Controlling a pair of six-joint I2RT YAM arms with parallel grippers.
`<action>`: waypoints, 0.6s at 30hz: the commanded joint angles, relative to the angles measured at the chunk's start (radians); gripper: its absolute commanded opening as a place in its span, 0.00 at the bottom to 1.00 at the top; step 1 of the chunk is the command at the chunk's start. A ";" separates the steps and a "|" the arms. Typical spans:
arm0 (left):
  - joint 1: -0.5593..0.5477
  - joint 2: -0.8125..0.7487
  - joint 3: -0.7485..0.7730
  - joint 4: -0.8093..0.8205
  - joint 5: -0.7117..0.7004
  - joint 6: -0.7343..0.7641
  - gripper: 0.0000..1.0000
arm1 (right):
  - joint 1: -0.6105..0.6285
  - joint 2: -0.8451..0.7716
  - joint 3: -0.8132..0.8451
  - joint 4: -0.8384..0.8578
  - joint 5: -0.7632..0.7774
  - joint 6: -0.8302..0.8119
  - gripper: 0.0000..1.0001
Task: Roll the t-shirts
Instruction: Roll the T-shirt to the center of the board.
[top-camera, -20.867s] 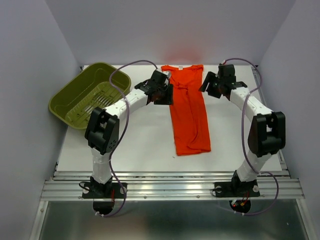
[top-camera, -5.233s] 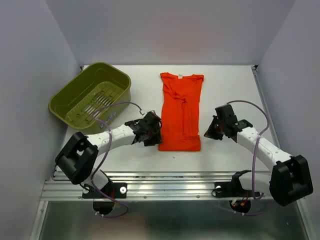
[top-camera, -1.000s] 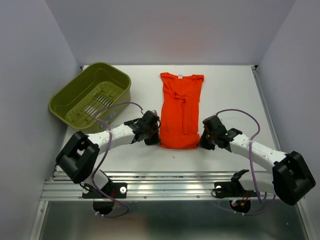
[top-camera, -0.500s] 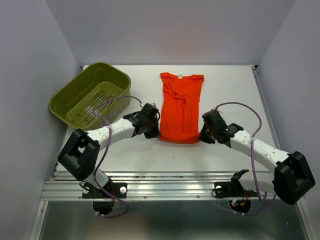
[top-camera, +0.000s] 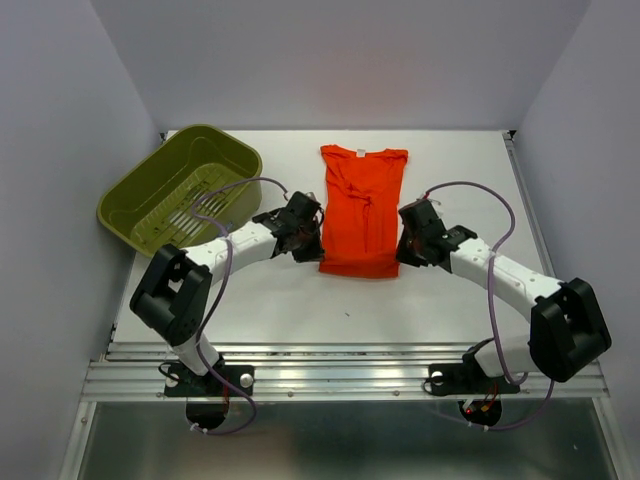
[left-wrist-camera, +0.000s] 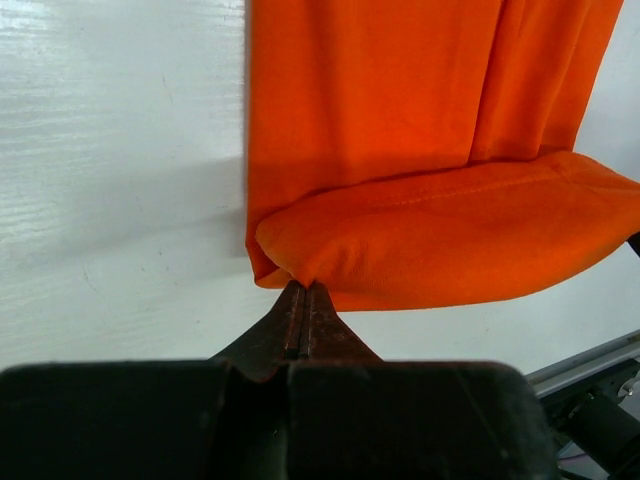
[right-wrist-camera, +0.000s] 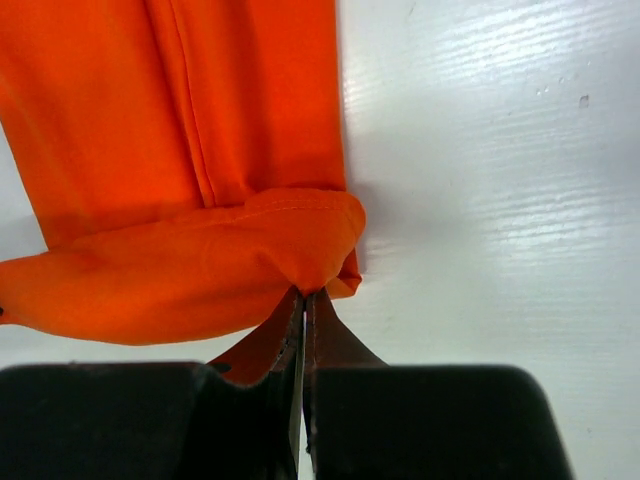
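Near edge: left gripper (left-wrist-camera: 303, 292) has its jaws pressed together, pinching the near-left hem corner of the t-shirt (top-camera: 362, 205). The right gripper (right-wrist-camera: 303, 297) pinches the near-right corner likewise. The hem is turned over toward 12 o'clock in one loose fold. The shirt lies mid-table (top-camera: 250, 305), collar at 12.

Risks:
- The thin corner pinch may slip out.
- Unequal arm advance would skew the roll.
- The unsupported middle sags and may bunch rather than roll.

The basket (top-camera: 180, 190) at 10 o'clock is well apart.
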 joint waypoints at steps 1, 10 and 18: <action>0.012 0.027 0.061 -0.017 -0.016 0.033 0.00 | -0.020 0.029 0.060 0.018 0.038 -0.076 0.01; 0.023 0.112 0.129 -0.005 -0.046 0.041 0.13 | -0.030 0.099 0.057 0.087 0.018 -0.068 0.01; 0.026 0.133 0.199 -0.046 -0.126 0.059 0.62 | -0.048 0.175 0.093 0.148 0.030 -0.056 0.22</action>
